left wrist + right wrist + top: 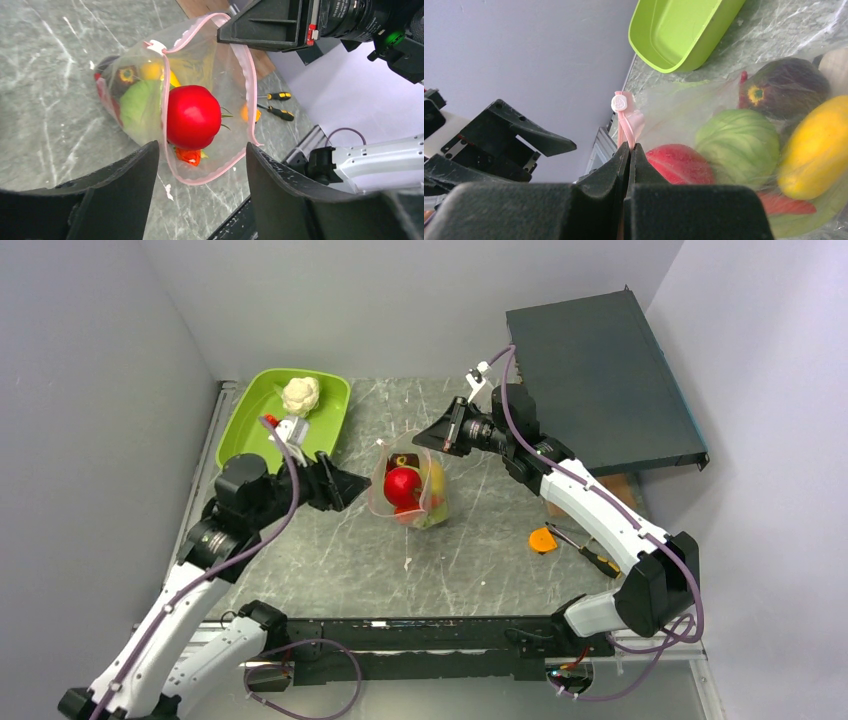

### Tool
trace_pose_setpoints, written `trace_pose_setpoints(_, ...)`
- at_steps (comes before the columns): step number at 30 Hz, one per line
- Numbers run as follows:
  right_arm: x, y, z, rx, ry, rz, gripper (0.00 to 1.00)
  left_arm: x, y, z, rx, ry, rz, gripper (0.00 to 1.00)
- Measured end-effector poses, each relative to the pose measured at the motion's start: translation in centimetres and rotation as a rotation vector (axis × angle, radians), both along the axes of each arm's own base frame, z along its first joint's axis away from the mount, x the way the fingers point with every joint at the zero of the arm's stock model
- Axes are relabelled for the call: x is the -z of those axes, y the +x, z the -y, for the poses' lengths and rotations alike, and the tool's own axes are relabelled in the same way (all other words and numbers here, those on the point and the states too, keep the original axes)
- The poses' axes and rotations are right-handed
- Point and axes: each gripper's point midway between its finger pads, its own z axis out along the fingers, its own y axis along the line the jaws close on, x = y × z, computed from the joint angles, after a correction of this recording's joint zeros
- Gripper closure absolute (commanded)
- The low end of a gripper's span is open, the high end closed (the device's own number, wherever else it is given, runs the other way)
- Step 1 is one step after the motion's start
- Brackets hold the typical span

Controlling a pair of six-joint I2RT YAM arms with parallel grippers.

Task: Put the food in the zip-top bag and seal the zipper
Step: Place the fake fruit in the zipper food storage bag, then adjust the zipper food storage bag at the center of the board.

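Observation:
The clear zip-top bag lies mid-table with its mouth held open. Inside are a red tomato, a green cabbage, a dark purple fig, a yellow piece and a small red-orange piece. My right gripper is shut on the pink zipper at the top of the mouth, away from its slider tab. My left gripper is open and empty, just left of the bag's mouth, with the lower zipper edge between its fingers. A white cauliflower sits in the lime-green tray.
A black box stands at the back right. An orange disc and a screwdriver lie right of the bag. Grey walls close in the left and back sides.

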Motion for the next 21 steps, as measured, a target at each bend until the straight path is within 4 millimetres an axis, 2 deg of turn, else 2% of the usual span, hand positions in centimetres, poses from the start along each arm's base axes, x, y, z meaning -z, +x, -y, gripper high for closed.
trace_pose_setpoints(3, 0.0, 0.0, 0.0, 0.0, 0.0, 0.0, 1.0, -0.2, -0.3, -1.1, -0.044, 0.016, 0.021, 0.19)
trace_pose_setpoints(5, -0.1, 0.0, 0.0, 0.002, 0.002, 0.001, 1.0, 0.0, -0.3, -1.3, -0.057, 0.021, 0.017, 0.18)
trace_pose_setpoints(8, -0.1, -0.1, 0.0, 0.003, 0.006, -0.003, 1.0, 2.1, 0.3, -1.0, -0.061, 0.038, -0.035, 0.22)
trace_pose_setpoints(12, 0.0, -0.2, 0.0, 0.002, 0.009, -0.011, 1.0, 6.7, 1.3, 0.0, -0.051, 0.073, -0.184, 0.34)
trace_pose_setpoints(15, 0.0, -0.3, 0.0, -0.001, 0.011, -0.013, 1.0, 9.0, 1.4, 0.8, -0.026, 0.065, -0.26, 0.4)
trace_pose_setpoints(17, 0.0, -0.3, 0.0, -0.002, 0.011, -0.014, 1.0, 9.5, 1.2, 1.3, -0.01, 0.05, -0.285, 0.46)
trace_pose_setpoints(21, 0.0, -0.3, 0.0, -0.001, 0.01, -0.013, 1.0, 8.9, 1.3, 2.0, 0.015, 0.022, -0.275, 0.63)
